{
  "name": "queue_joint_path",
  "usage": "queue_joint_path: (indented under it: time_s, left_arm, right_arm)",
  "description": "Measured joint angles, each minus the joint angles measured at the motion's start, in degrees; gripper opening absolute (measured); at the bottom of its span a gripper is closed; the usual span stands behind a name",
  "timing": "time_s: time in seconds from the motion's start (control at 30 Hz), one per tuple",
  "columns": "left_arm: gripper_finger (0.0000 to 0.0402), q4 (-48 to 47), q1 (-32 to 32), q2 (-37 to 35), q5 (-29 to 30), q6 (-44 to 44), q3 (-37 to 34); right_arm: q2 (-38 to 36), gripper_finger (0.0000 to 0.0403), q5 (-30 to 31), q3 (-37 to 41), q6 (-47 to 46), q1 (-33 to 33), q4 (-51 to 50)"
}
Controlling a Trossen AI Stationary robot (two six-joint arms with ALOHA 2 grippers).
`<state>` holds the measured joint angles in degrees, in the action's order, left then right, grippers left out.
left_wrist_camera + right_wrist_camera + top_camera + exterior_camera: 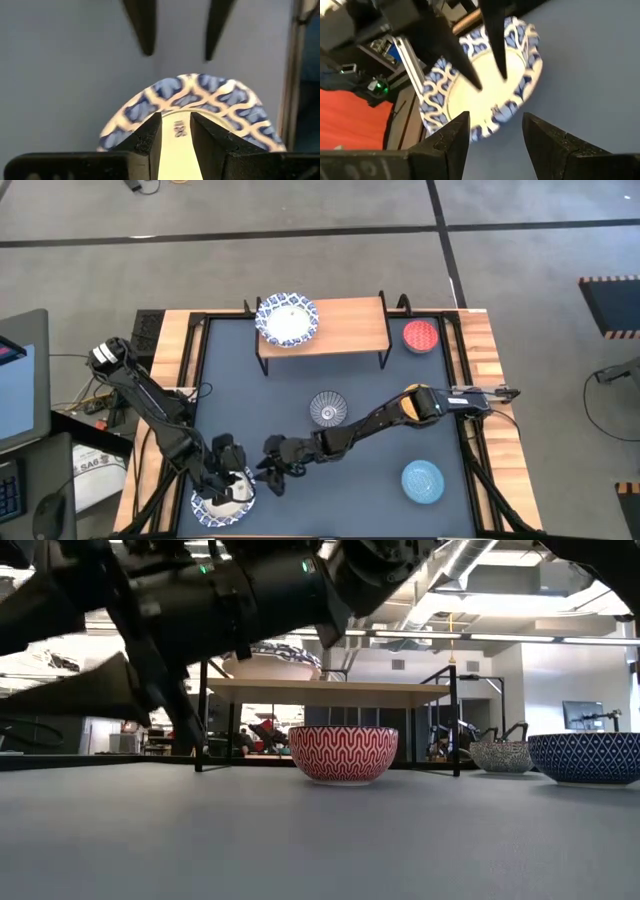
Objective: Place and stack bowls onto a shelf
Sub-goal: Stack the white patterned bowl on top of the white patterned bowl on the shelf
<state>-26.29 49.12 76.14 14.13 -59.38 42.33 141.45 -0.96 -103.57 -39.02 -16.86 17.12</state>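
A wide white bowl with a blue-patterned rim point(212, 506) sits at the table's front left; it also shows in the left wrist view point(200, 95) and the right wrist view point(470, 100). My left gripper point(234, 480) point(176, 122) is over its white inside, fingers a narrow gap apart with nothing pinched between them. My right gripper point(272, 468) point(495, 125) is open, close beside the bowl and facing it. The wooden shelf point(350, 325) point(330, 690) stands at the back, with one white blue-rimmed bowl point(288, 320) point(270, 665) on its left part.
On the table are a red bowl point(422, 336) point(343, 753) right of the shelf, a grey-blue patterned bowl point(328, 408) in the middle, and a light blue bowl point(423, 481) at the front right. Black frame rails point(196, 370) border the tabletop.
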Motion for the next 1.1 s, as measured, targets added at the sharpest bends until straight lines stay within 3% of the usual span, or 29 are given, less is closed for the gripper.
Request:
queue_joint_path:
  time_s: [0.33, 0.47, 0.63, 0.8, 0.9, 1.1]
  left_arm:
    - [0.0032, 4.17, 0.00, 0.02, -4.03, -1.79, 0.00]
    - [0.0005, 5.67, -0.02, 3.52, -5.06, -1.91, 0.02]
    - [0.0005, 7.90, -0.99, 10.56, -7.34, -1.24, 0.02]
    - [0.0005, 12.00, -2.92, 14.95, -4.68, 1.64, 0.21]
    - [0.0005, 14.94, -4.64, 15.76, -4.94, 5.90, 0.46]
    - [0.0005, 10.06, -6.79, 15.34, -3.70, 12.32, 4.83]
  right_arm:
    - [0.17, 0.0208, -0.25, 0.13, 0.45, -0.04, -4.80]
    - [0.17, 0.0207, -0.26, 0.13, 0.43, -0.54, -4.69]
    - [0.15, 0.0207, -0.37, 0.13, 0.03, -1.32, -4.66]
    - [0.15, 0.0207, -0.28, 0.13, 0.02, -1.39, -4.72]
    - [0.15, 0.0207, -0.28, 0.13, 0.12, -1.38, -5.55]
    - [0.13, 0.0207, -0.06, 0.13, 0.50, -0.60, -8.42]
